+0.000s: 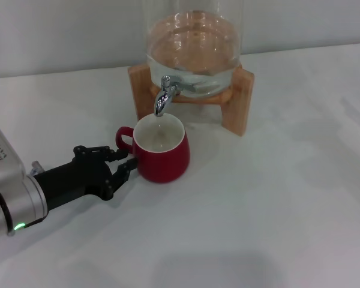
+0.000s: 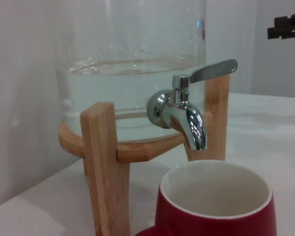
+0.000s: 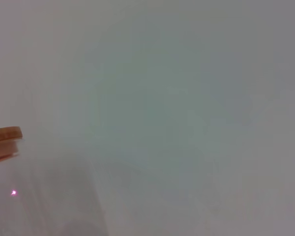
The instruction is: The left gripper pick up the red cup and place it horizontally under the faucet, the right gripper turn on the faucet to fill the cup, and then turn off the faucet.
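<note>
Cup placement looks good: the glossy red cup with its cream-white inside (image 1: 161,150) stands upright on the white counter (image 1: 264,204), its mouth right beneath the shiny chrome faucet (image 1: 163,96). That spout juts from the clear glass water dispenser (image 1: 193,51) on its wooden stand (image 1: 237,99). At the cup's 8 o'clock, the black left hand (image 1: 121,164) sits with fingers closed either side of the loop handle, clamping it. Right hand: out of sight.
</note>
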